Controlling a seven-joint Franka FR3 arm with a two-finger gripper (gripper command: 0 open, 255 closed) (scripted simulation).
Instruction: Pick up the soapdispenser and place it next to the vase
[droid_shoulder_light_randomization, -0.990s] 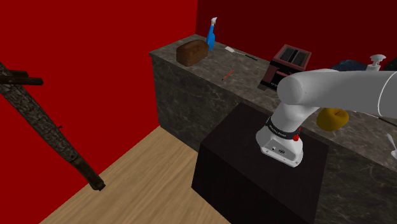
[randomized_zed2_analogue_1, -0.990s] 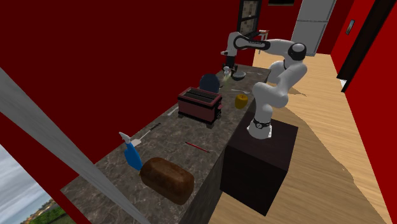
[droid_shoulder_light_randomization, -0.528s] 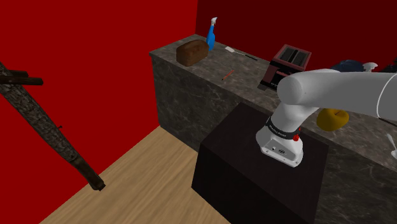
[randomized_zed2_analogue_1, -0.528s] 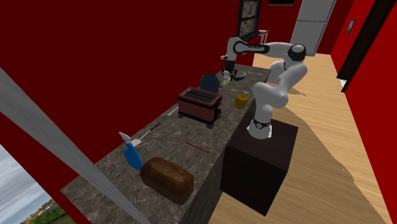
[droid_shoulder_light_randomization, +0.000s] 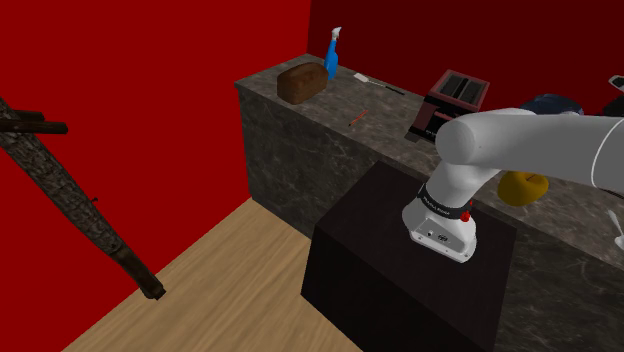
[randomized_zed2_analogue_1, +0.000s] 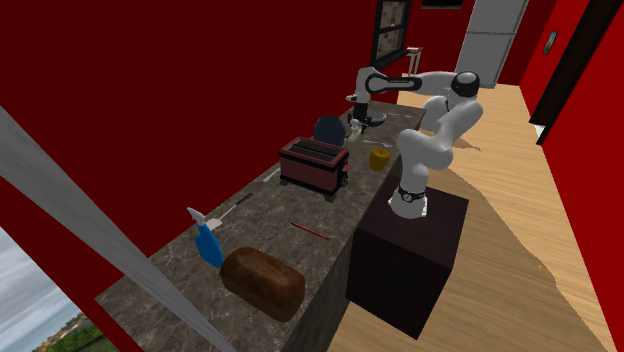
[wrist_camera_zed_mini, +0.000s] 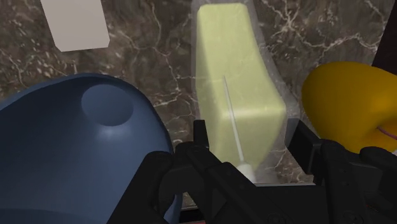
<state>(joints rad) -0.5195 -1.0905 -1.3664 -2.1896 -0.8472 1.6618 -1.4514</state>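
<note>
The soap dispenser (wrist_camera_zed_mini: 238, 95) is a pale yellow-green, see-through bottle with a white pump. My gripper (wrist_camera_zed_mini: 253, 143) is shut on it, one black finger (wrist_camera_zed_mini: 201, 133) on each side. It is held over the dark marble counter (wrist_camera_zed_mini: 159, 57), close beside a rounded blue vase (wrist_camera_zed_mini: 83, 146). In the second exterior view the gripper (randomized_zed2_analogue_1: 357, 114) holds the dispenser (randomized_zed2_analogue_1: 355, 126) just to the right of the vase (randomized_zed2_analogue_1: 328, 128). In the shoulder view the vase (droid_shoulder_light_randomization: 550, 101) sits at the right, and part of my hand pokes in at the edge.
A yellow rounded object (wrist_camera_zed_mini: 350, 92) lies on the dispenser's other side, also seen as the yellow object (randomized_zed2_analogue_1: 379, 158). A white flat piece (wrist_camera_zed_mini: 75, 24) lies beyond the vase. A red toaster (randomized_zed2_analogue_1: 314, 162), a bread loaf (randomized_zed2_analogue_1: 262, 282) and a blue spray bottle (randomized_zed2_analogue_1: 208, 240) stand along the counter.
The arm has swung, carrying the dispenser leftward in the shoulder view and slightly lower beside the vase. Everything else on the counter is unmoved.
</note>
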